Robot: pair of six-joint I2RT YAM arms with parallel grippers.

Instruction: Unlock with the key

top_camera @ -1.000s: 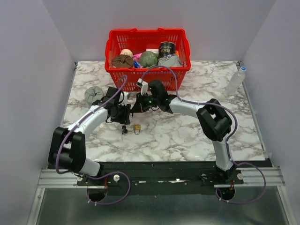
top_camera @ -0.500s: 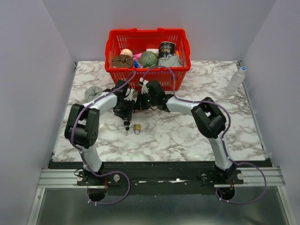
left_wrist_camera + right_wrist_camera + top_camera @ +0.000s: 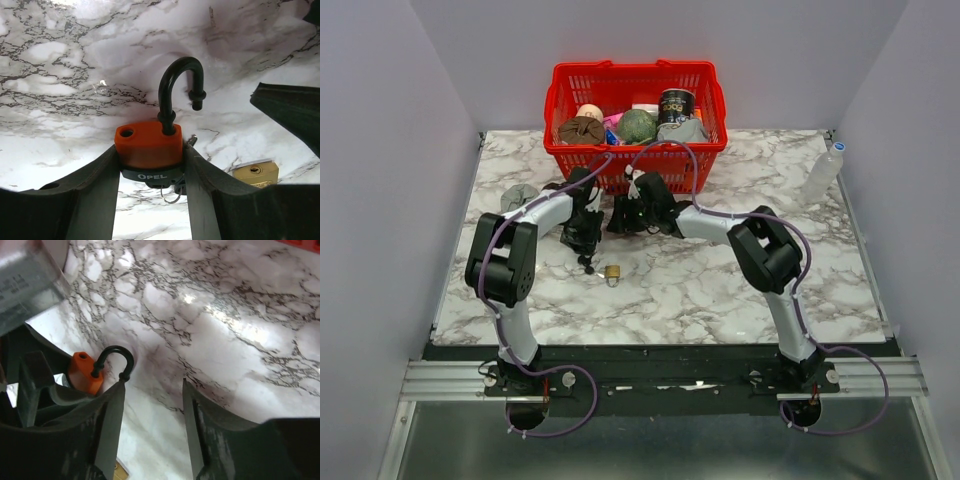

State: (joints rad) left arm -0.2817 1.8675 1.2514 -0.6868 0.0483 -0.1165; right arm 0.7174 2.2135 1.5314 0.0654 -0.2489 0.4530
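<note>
Jaws of the left gripper (image 3: 585, 238) are clenched on the orange-and-black padlock (image 3: 148, 150), one on each side of its body. Its black shackle (image 3: 172, 85) stands swung open, the free end out of the body, above the marble tabletop (image 3: 740, 290). The key (image 3: 176, 186) shows only as a small dark stub with a thin wire ring under the lock's black base, between those jaws; whether it sits in the keyhole cannot be told. The right gripper (image 3: 152, 390) is released, its jaws apart with bare tabletop between them, one tip just beside the shackle's free end. A brass padlock (image 3: 255, 172) lies near on the tabletop, and a red basket (image 3: 630, 66) stands behind.
</note>
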